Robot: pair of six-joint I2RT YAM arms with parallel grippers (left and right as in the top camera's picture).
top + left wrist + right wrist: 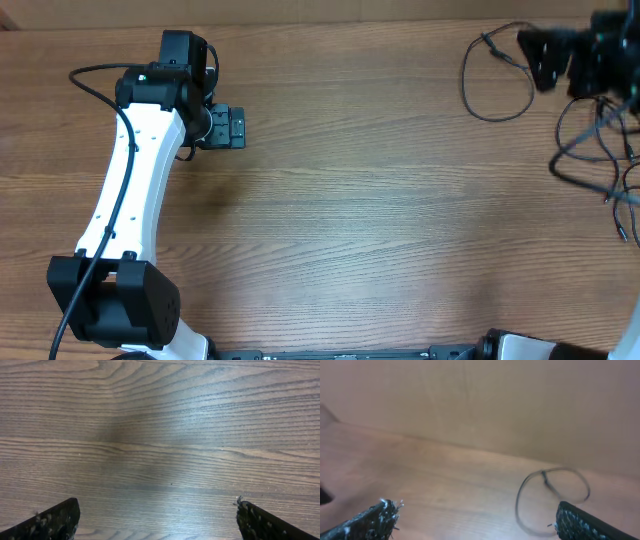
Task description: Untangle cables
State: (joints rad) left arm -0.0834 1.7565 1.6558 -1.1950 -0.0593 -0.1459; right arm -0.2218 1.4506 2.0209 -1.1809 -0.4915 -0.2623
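**Two grippers spread wide, cables lying at the far right**

Closest to you, a broad stretch of the light-brown wood-grain table (pixel 380 250) runs between the two arms, which gives you your open room for moving. On your left, the white left arm (pixel 130 210) reaches away from its base. The left gripper (pixel 237 128) stands over bare wood, well apart from every cord. Its wrist camera shows the two black fingers (pixel 55 520) spread wide, with only table grain between them.

Farther out, the thin black cables all lie at the far right. One bunch of loose strands (pixel 600 190) runs mostly from far to near and passes off the table's right edge in the overhead view. You cannot tell from here how its strands cross.

Beyond it, a single loose loop (pixel 464 80) lies flat near the far edge. It is close to round, a little longer from near to far, with a small plug end on its far side. The blurred dark right arm (pixel 590 55) hangs just beside it.

The right gripper (pixel 474 507) is also spread wide and holds nothing. That loop lies ahead of its right-hand finger, past the fingertips.
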